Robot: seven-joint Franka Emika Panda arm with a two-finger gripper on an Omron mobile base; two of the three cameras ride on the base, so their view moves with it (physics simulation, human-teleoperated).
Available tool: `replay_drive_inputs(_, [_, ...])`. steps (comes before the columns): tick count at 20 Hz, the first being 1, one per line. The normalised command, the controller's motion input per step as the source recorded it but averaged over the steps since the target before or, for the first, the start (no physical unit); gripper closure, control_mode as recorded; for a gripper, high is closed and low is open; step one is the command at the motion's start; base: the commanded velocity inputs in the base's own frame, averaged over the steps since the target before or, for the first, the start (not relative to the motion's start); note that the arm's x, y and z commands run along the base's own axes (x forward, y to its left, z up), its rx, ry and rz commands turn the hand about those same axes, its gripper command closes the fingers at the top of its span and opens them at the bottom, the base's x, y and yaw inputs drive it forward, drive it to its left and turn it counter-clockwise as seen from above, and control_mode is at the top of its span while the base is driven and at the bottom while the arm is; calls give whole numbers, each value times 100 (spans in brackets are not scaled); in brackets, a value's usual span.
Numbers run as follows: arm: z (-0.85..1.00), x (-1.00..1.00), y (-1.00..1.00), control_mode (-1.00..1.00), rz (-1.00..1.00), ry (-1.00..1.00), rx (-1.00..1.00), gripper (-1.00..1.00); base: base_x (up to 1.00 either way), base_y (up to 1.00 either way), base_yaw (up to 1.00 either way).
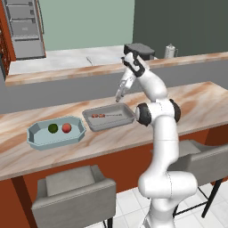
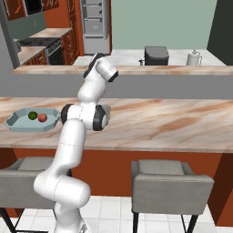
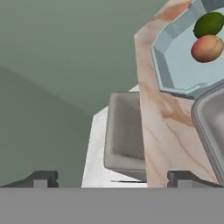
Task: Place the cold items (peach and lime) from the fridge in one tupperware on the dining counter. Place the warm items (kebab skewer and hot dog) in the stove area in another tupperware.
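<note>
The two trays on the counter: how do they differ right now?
The blue tray is eight-sided and wider; the grey tray is rectangular with rounded corners. The blue tray holds the lime and peach; the grey tray holds a skewer. Both are shallow and sit side by side on the counter.

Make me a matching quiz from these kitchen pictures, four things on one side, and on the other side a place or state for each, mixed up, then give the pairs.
Things:
1. lime
2. kebab skewer
3. gripper
4. fridge

Places or states:
A. in the grey tray
B. open and holding nothing, near the grey tray
C. standing at the far back of the room
D. in the light blue tray, beside the peach

Pairs: 1-D, 2-A, 3-B, 4-C
</note>
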Motion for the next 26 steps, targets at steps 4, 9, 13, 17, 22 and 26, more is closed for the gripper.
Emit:
replay_drive_inputs(4, [63, -72, 0, -100, -23, 12, 0, -100, 0, 0, 0])
replay_drive_inputs(9, [71, -69, 0, -100, -25, 2, 0, -100, 0, 0, 0])
replay_drive_inputs(13, [71, -58, 1, -100, -25, 0, -4, -100, 0, 0, 0])
replay_drive_inputs(17, [59, -57, 6, -100, -25, -6, -12, -100, 0, 0, 0])
replay_drive_inputs(22, [33, -55, 14, -100, -25, -7, -19, -100, 0, 0, 0])
replay_drive_inputs(26, [7, -56, 16, -100, -23, -9, -23, -100, 0, 0, 0])
